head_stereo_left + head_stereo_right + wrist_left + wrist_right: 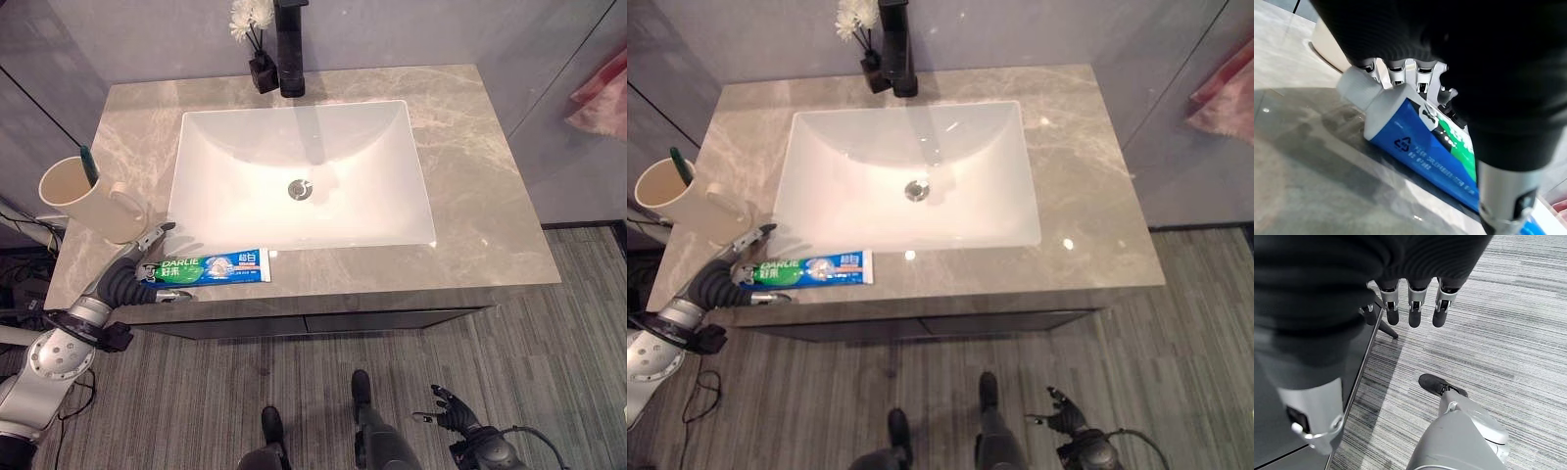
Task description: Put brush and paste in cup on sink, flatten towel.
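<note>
We see the toothpaste tube lying flat on the worktop, on the front strip between the white sink basin and the front edge, with its white cap end toward the robot's left. The left hand is at this cap end: the fingers are on one side of the tube and the thumb is on the other side, but the hand is still open around the tube, which seems to rest on the stone. Just behind the hand stands the cream cup, near the left edge of the worktop, and the green brush stands inside it with its handle leaning on the rim. The worktop is grey-brown marble with light veins. At the back of the basin we see a black tap and beside it a small dark vase with white flowers. The wall behind is grey, and a pink towel hangs at the right. The floor is grey striped carpet. The right hand hangs low over this floor, well apart from the worktop, with its fingers straight and relaxed, holding nothing.
</note>
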`<state>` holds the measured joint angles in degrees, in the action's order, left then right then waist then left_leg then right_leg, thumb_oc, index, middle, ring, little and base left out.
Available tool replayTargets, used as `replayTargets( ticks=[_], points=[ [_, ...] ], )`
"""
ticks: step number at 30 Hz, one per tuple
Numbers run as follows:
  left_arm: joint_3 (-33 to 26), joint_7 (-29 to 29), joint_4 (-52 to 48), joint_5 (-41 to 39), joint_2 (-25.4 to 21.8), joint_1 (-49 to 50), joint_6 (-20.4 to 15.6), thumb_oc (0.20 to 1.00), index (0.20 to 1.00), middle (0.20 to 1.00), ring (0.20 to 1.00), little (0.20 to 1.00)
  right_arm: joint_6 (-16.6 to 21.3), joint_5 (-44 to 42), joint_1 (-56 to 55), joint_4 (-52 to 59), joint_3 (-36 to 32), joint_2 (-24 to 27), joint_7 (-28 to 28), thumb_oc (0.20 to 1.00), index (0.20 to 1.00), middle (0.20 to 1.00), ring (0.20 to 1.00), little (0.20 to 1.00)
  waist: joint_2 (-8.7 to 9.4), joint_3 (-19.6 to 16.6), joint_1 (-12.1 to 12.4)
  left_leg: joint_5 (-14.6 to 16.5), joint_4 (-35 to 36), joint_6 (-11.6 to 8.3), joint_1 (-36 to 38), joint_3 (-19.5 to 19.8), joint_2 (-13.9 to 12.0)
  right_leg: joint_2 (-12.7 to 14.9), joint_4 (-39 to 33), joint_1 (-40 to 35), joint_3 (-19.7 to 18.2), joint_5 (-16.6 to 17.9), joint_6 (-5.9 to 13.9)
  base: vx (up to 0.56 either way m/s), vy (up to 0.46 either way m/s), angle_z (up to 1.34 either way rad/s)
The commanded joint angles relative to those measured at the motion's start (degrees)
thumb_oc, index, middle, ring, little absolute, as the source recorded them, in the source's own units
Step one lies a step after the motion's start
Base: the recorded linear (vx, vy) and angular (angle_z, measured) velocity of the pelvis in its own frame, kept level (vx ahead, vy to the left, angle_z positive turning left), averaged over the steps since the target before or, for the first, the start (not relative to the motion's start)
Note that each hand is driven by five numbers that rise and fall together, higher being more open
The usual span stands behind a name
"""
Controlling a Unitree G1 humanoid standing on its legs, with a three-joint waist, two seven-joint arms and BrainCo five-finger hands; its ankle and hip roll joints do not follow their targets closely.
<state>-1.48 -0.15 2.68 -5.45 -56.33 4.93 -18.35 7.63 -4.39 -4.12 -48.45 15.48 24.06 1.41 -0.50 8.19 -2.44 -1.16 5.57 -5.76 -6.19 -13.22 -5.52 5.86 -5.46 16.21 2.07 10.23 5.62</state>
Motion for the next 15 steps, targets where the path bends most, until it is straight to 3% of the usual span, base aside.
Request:
replayTargets(
  ticks=[1,8,9,10,11,12,15],
  points=[
    [-0.38,1.9,3.37,3.89,-2.41,-2.26,0.3,1.0,1.0,1.0,1.0,1.0,1.08,0.7,1.53,1.61,1.4,1.62,-0.84,1.0,1.0,1.0,1.0,1.0,0.17,0.58,-1.47,-2.64,-0.57,-0.89,-2.93,1.96,-1.05,4.46,0.46,-3.22,-0.07,-2.77,6.17,0.0,0.0,0.0],
    [0.01,3.55,3.67,8.2,-1.53,-2.6,0.46,1.0,1.0,1.0,1.0,1.0,1.16,0.75,1.73,1.82,1.45,1.52,-1.04,1.0,1.0,1.0,1.0,1.0,0.61,0.66,-1.5,-2.64,-0.57,-0.9,-3.12,1.84,-1.3,4.3,0.46,-2.87,-0.26,-2.78,6.13,0.0,0.0,0.0],
    [0.16,3.77,3.65,8.84,-1.16,-2.69,0.54,0.956,0.956,0.956,0.956,0.956,1.14,0.79,1.74,1.89,1.49,1.45,-1.07,1.0,1.0,1.0,1.0,1.0,0.68,0.69,-1.46,-2.65,-0.57,-0.9,-3.14,1.83,-1.3,4.26,0.46,-2.84,-0.3,-2.81,6.11,0.0,0.0,0.0],
    [0.44,4.02,3.81,9.4,-0.91,-2.96,0.68,0.856,0.856,0.856,0.856,0.856,1.17,0.77,1.87,1.94,1.58,1.42,-1.18,1.0,1.0,1.0,1.0,1.0,0.71,0.7,-1.49,-2.63,-0.57,-0.89,-3.12,1.86,-1.29,4.24,0.46,-2.81,-0.3,-2.83,6.09,0.0,0.0,0.0],
    [0.98,4.48,4.29,10.73,-0.17,-3.3,0.8,0.473,0.473,0.473,0.473,0.473,1.18,0.78,2.01,2.17,1.55,1.46,-1.39,1.0,1.0,1.0,1.0,1.0,0.79,0.69,-1.5,-2.64,-0.57,-0.89,-3.13,1.9,-1.32,4.22,0.46,-2.85,-0.27,-2.87,6.04,0.0,0.0,0.0],
    [1.61,4.75,5.22,11.49,0.58,-3.61,0.69,0.2,0.2,0.2,0.2,0.2,1.14,0.8,2.21,1.84,1.68,1.41,-1.44,1.0,1.0,1.0,1.0,1.0,0.85,0.64,-1.54,-2.59,-0.57,-0.88,-3.06,1.91,-1.32,4.24,0.46,-2.9,-0.22,-2.9,6.0,0.0,0.0,0.0],
    [3.11,4.65,5.45,13.28,1.45,-3.84,0.8,0.2,0.2,0.2,0.2,0.2,1.18,0.49,2.32,1.6,1.38,1.33,-1.67,1.0,1.0,1.0,1.0,1.0,0.88,0.51,-1.51,-2.41,-0.57,-0.83,-2.66,2.0,-1.33,4.26,0.46,-3.27,-0.12,-3.06,6.02,0.0,0.0,0.0]
  ],
)
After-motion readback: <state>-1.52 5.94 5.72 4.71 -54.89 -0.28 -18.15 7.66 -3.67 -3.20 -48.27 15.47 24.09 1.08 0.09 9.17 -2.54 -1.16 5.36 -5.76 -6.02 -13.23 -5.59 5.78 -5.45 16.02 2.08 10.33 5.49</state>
